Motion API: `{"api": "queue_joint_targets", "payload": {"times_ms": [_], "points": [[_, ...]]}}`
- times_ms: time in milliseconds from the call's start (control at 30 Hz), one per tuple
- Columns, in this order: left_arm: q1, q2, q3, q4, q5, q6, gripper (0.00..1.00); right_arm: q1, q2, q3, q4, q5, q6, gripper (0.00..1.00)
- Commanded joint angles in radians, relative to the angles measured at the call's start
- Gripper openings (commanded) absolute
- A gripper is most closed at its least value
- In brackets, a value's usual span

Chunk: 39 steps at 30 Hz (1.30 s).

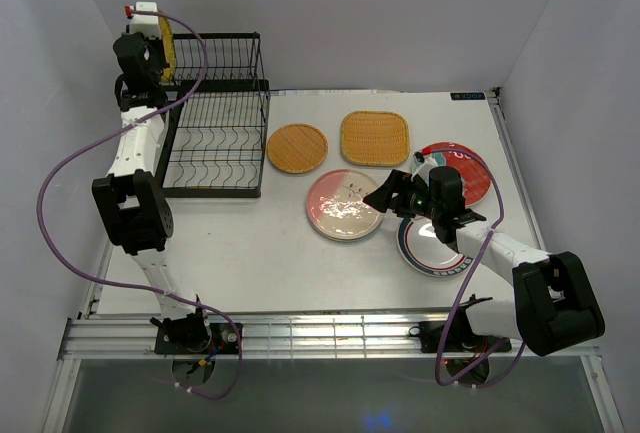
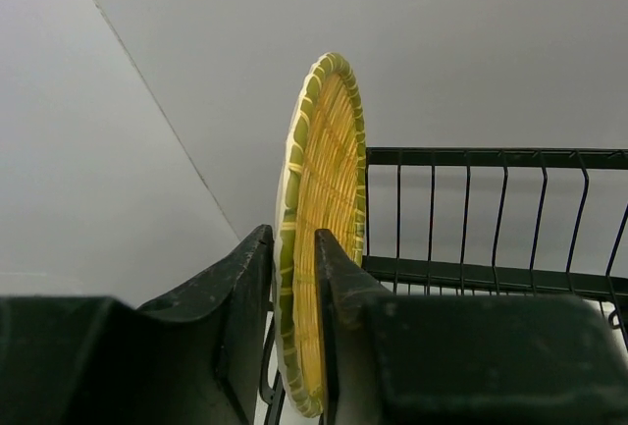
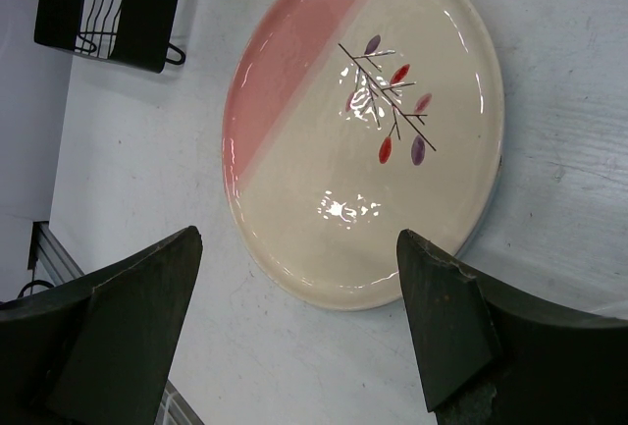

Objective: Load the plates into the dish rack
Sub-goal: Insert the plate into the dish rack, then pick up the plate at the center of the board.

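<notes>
Left gripper (image 2: 294, 239) is up at the rear left corner of the rack (image 1: 215, 123) with a yellow plate (image 2: 319, 199) standing on edge between its jaws, which sit narrow against both faces, though whether they actually pinch it I cannot tell. Right gripper (image 3: 299, 239) hangs wide open just above the pink plate (image 3: 363, 131), which lies flat on the table (image 1: 250, 263) right of the rack.

Two arms: left arm (image 1: 135, 158), right arm (image 1: 520, 253). White tube parts, chunky black joints. Long purple cable (image 1: 50, 178) runs along each arm. Small red bit (image 1: 128, 11) on top of left wrist. Fingers (image 3: 446, 327) thick, black, dull, slanted tips.
</notes>
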State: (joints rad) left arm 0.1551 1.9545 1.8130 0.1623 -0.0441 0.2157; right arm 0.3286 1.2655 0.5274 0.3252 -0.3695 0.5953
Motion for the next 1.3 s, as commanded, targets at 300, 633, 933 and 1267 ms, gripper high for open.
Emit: {"api": "queue_joint_targets", "payload": {"times_ms": [300, 633, 933, 1267], "points": [[0.032, -0.057, 0.031, 0.005, 0.016, -0.024, 0.47, 0.003, 0.000, 0.036, 0.043, -0.014, -0.005, 0.86], [0.067, -0.077, 0.034, -0.003, 0.043, -0.058, 0.61, 0.001, 0.003, 0.036, 0.043, -0.016, -0.006, 0.86], [0.070, -0.131, 0.039, -0.072, 0.044, -0.079, 0.85, 0.001, 0.002, 0.036, 0.043, -0.017, -0.005, 0.86], [0.070, -0.410, -0.265, -0.113, 0.153, -0.203, 0.98, 0.001, 0.003, 0.036, 0.040, -0.017, -0.009, 0.86]]}}
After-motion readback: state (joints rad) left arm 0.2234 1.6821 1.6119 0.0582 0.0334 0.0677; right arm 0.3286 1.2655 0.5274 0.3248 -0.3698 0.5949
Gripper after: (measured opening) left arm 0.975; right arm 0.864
